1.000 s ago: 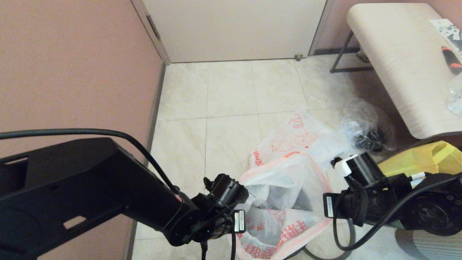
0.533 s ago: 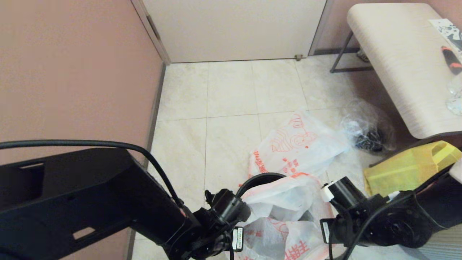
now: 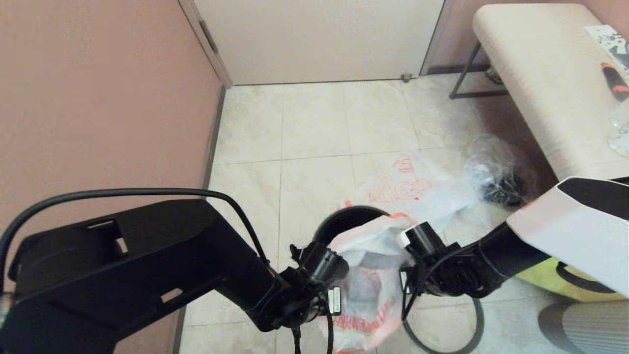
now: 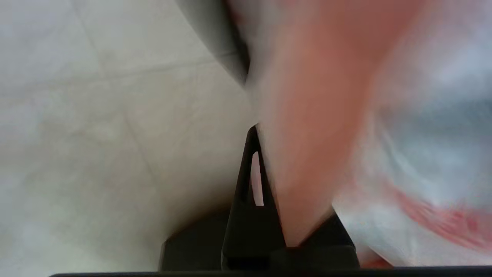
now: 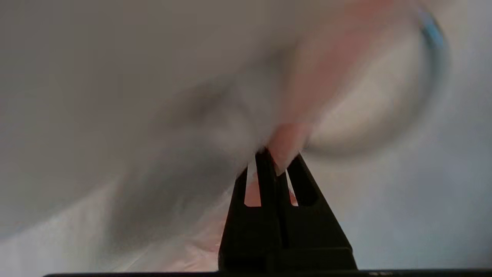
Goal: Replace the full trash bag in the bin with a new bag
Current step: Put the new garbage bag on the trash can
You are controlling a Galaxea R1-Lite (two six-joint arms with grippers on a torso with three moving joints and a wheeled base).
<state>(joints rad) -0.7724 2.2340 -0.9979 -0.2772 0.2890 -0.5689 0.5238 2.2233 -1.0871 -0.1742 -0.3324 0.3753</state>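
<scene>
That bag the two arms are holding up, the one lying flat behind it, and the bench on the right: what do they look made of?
The full trash bag looks like thin, see-through white plastic film with orange-red print; it crumples and shows dim shapes inside. The new bag on the floor seems to be the same film, lying limp. The bench top looks like pale wood-grain laminate, matte, on dark, probably metal, legs.

We see open floor tiles (image 3: 314, 128) far and to the left. On the right, the limp bag (image 3: 417, 189), a clear bag (image 3: 496, 177), the yellow tote (image 3: 550, 280) and the bench (image 3: 545, 88) crowd our way; the wall (image 3: 98, 98) closes the left.
</scene>
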